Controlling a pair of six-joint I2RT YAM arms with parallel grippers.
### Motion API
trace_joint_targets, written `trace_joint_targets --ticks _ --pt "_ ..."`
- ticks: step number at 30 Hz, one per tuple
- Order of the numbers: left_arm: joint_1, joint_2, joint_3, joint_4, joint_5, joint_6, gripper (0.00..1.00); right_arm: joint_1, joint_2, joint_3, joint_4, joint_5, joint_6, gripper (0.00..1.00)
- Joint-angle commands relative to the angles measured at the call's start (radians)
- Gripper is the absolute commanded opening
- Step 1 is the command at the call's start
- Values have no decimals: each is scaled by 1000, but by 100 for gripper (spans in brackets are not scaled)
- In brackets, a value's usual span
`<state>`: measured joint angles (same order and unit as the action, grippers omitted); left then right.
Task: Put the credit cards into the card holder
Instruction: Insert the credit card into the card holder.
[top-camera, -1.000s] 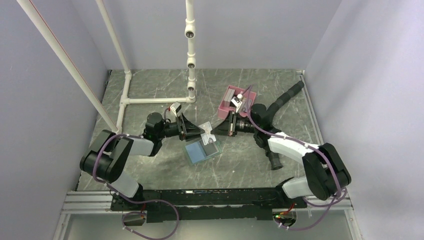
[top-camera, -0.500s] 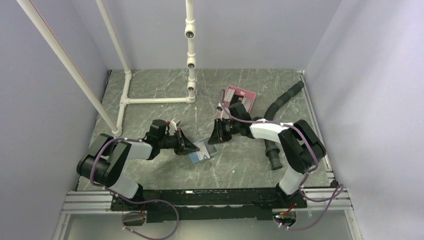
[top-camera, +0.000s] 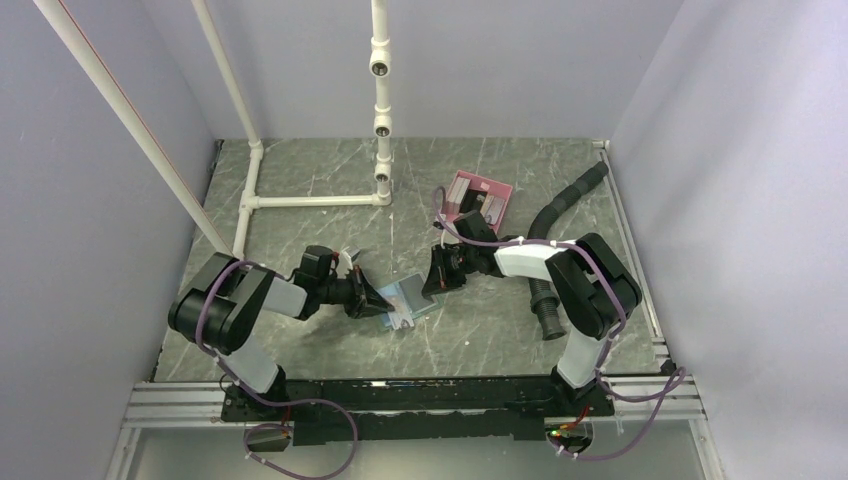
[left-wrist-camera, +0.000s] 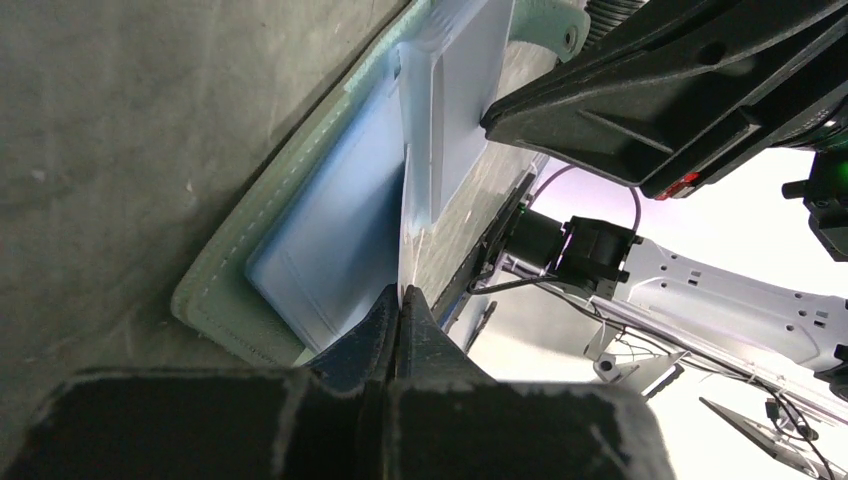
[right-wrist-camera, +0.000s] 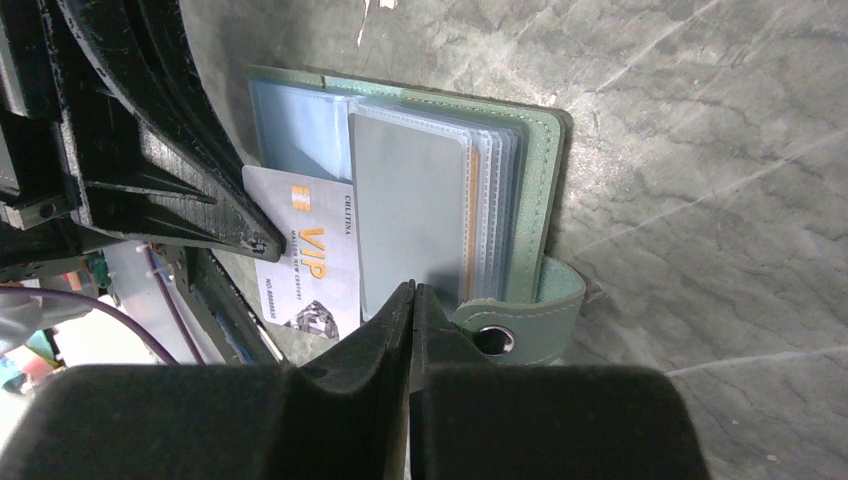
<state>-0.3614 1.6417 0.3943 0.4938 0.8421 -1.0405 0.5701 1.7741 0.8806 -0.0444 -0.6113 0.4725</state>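
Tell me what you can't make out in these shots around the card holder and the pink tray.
- Left wrist: the left gripper is shut on a thin sheet seen edge-on; card or sleeve, unclear.
- Right wrist: the VIP card on the card holder is partly covered by the left gripper; sleeved or loose, unclear.
- Top view: the pink tray contents are too small to tell.

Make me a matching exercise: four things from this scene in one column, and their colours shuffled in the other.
Things:
1. card holder
2. VIP card
3. tray
4. hose

Colours:
A. black
B. silver with orange lettering
C. pink
D. green outside, light blue inside

Pairs: 1-D, 2-B, 3-C, 4-A
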Motion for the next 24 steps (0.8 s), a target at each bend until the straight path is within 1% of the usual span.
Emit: trace_joint_targets --ticks 1,4,6,12,16,20,24 --pt "13 22 -20 112 44 7 0 -3 13 -2 6 57 -34 3" --pt "14 37 -33 222 67 -26 0 -3 22 -4 16 50 -28 2" --pt "14 27 -36 251 70 -36 0 -3 29 -2 19 46 -25 1" --pt "15 -13 -3 135 70 22 0 -3 28 -2 20 43 -28 1" --pt "15 21 1 163 84 2 0 -3 25 -4 19 44 -28 1" --pt "15 82 -8 260 104 -49 0 -3 23 -8 21 43 -25 1" --pt "15 131 -17 304 107 -69 0 -3 21 -11 20 42 -27 1"
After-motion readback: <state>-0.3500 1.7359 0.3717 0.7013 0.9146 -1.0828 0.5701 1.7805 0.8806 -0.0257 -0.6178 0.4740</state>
